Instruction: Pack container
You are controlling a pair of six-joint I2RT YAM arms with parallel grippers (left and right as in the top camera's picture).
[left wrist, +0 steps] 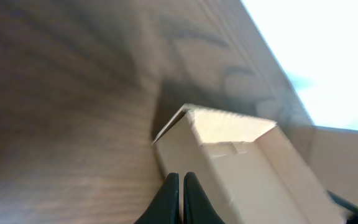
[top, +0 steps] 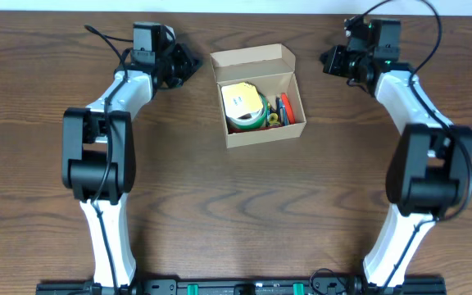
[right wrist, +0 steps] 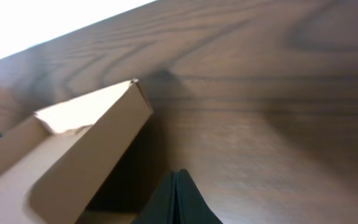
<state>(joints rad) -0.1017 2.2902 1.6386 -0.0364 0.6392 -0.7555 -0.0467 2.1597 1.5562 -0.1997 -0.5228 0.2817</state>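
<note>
**Box loaded, flap up: closing is my next job**

My left pincer (top: 185, 65) sits in the upper left of the overhead view. Its jaws are pressed together on nothing, just beside the near corner of the container (top: 260, 136). The container lies upper centre on the table (top: 220, 213) with its flap (top: 252, 59) raised along the top edge. A yellow-green tape roll (top: 244, 106) and some red pieces (top: 286, 105) are inside. My right pincer (top: 331, 59), upper right, is likewise closed and empty. I judge the loading done. Next I must reach behind the flap and fold it down without shoving the box.
</note>
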